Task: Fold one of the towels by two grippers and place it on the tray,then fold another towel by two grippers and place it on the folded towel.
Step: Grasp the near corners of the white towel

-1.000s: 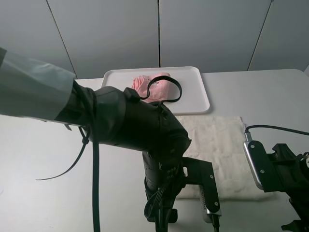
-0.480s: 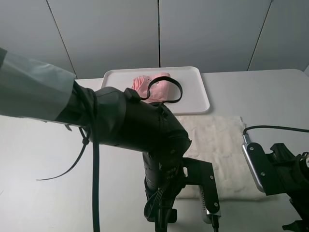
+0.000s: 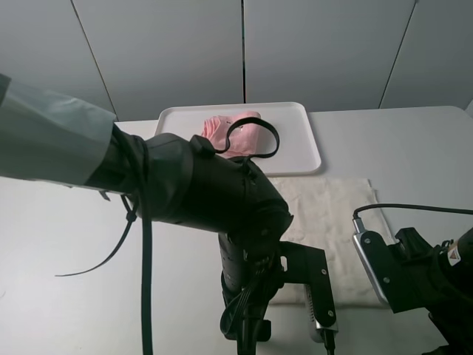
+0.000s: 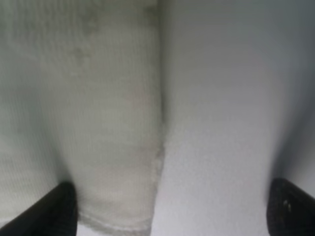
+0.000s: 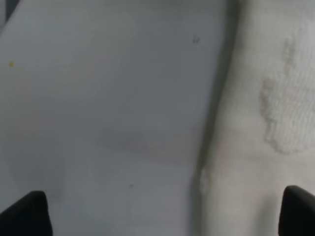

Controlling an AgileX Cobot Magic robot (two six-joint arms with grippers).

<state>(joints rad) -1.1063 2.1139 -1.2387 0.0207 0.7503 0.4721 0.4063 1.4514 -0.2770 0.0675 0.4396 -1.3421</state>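
Looking first at the cream towel point(image 3: 334, 214), we find it spread flat on the table point(image 3: 66, 244), a soft rectangle of nubby terry with a faint embossed pattern, just beside the near rim of the tray point(image 3: 299, 140). On that tray, a flat white plastic rectangle with rounded corners and a low raised rim, sits the pink towel point(image 3: 235, 133), gathered into a folded lump. We see the left gripper point(image 4: 172, 216) spread wide at the cream towel's hemmed edge, one black fingertip over the cloth and the other over bare table, grasping nothing. The right gripper point(image 5: 162, 216) is likewise released, its black tips straddling an edge of the same towel where looped weave meets smooth matte tabletop. From the high camera, the bulky dark left arm point(image 3: 199, 192) hides the towel's left side.
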